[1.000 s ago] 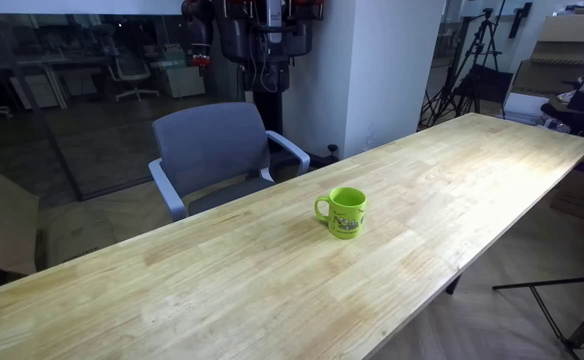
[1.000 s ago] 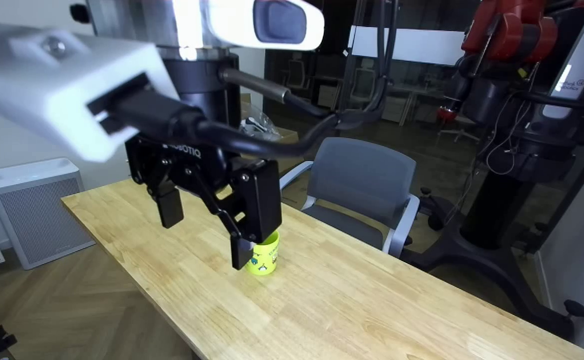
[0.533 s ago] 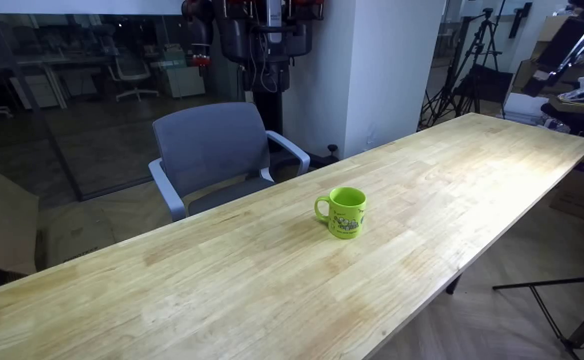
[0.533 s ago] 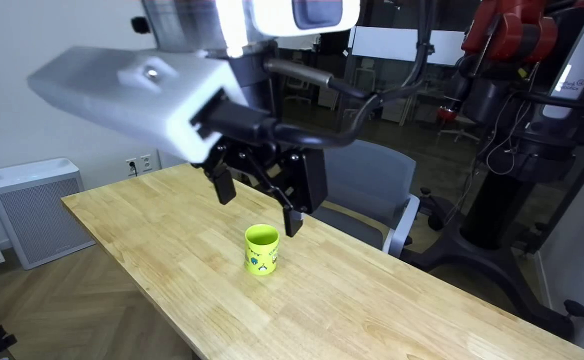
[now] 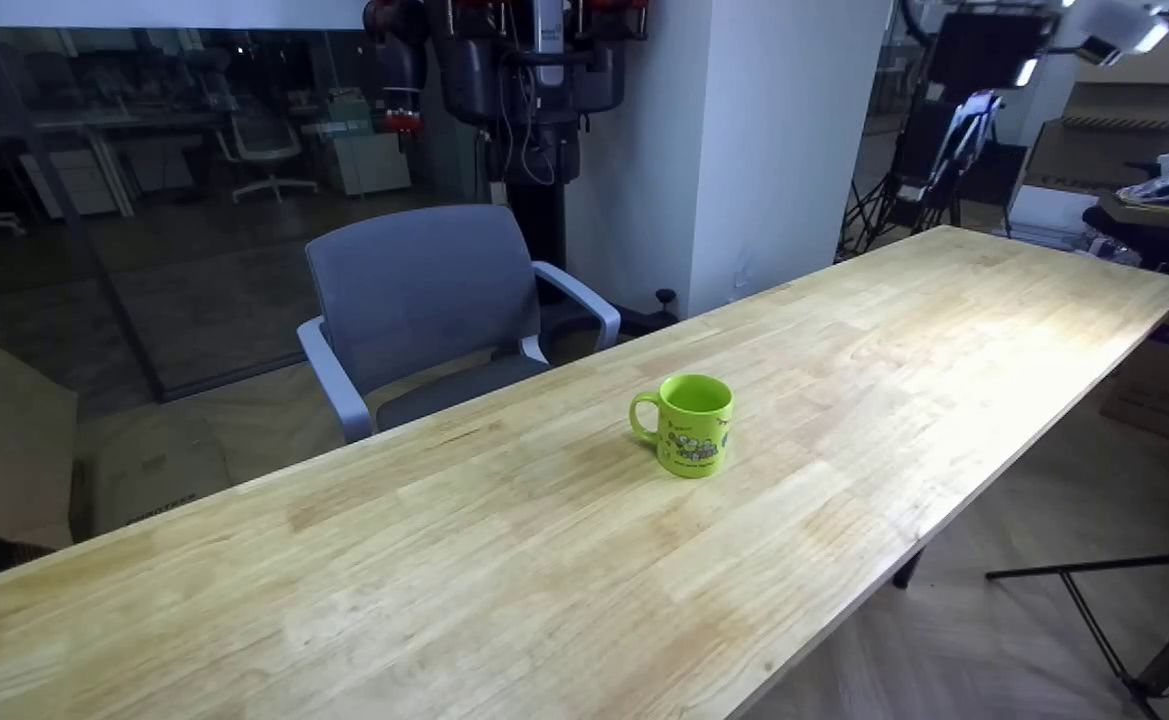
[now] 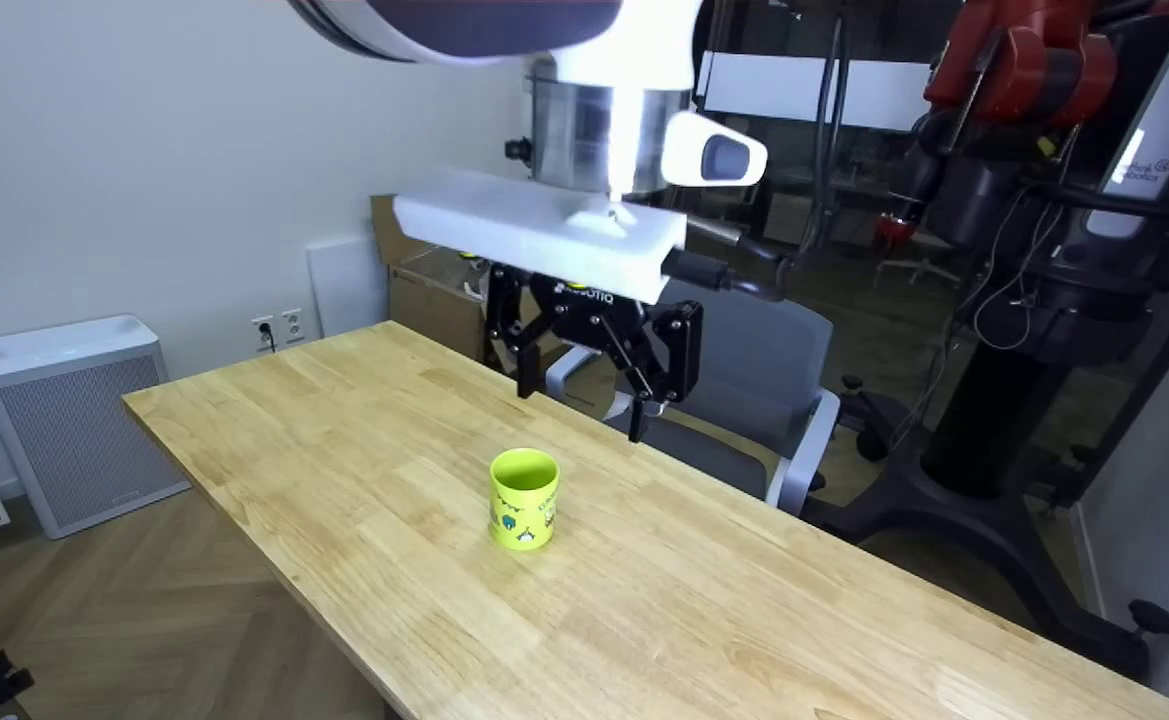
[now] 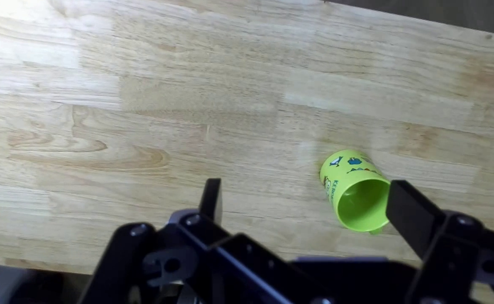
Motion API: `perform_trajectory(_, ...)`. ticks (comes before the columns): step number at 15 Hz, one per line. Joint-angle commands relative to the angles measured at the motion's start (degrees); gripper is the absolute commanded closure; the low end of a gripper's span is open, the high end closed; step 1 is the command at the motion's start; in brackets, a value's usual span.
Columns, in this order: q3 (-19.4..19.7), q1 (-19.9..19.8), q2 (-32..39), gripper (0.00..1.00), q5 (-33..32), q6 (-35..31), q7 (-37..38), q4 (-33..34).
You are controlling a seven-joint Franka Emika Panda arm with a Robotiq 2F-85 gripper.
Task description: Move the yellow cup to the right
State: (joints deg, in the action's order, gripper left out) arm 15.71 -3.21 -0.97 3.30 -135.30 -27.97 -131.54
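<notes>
Have the tool (image 6: 582, 404) spread, apart from the cup (image 6: 524, 505) diagonally below it on the bench (image 6: 794, 610). Stands upright with mouth up and handle (image 5: 635, 418) roughly toward the chair (image 5: 424, 290). Looks glossy yellow-green with printed pictures.

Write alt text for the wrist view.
A glossy lime-green cylindrical mug with printed drawings stands on a pale wooden tabletop, right of the picture's centre. The black two-fingered end effector shows at the bottom edge, open and holding nothing.
</notes>
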Motion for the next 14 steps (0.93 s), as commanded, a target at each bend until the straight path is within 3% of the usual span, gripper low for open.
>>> perform_trajectory(1, -4.6, -1.0, 12.0, 0.00, -5.0, 4.5, 4.5, 12.7)
perform_trajectory(5, -6.2, 0.1, 17.4, 0.00, -15.3, -6.3, 16.7, 16.3)
perform_trajectory(6, -7.7, -1.4, 15.6, 0.00, -12.8, -3.6, 11.9, 13.8)
perform_trajectory(10, -7.7, -1.2, 17.4, 0.00, -14.3, -6.4, 14.6, 15.4)
perform_trajectory(14, -12.3, -2.8, 18.8, 0.00, -9.6, -4.2, 5.0, 14.5)
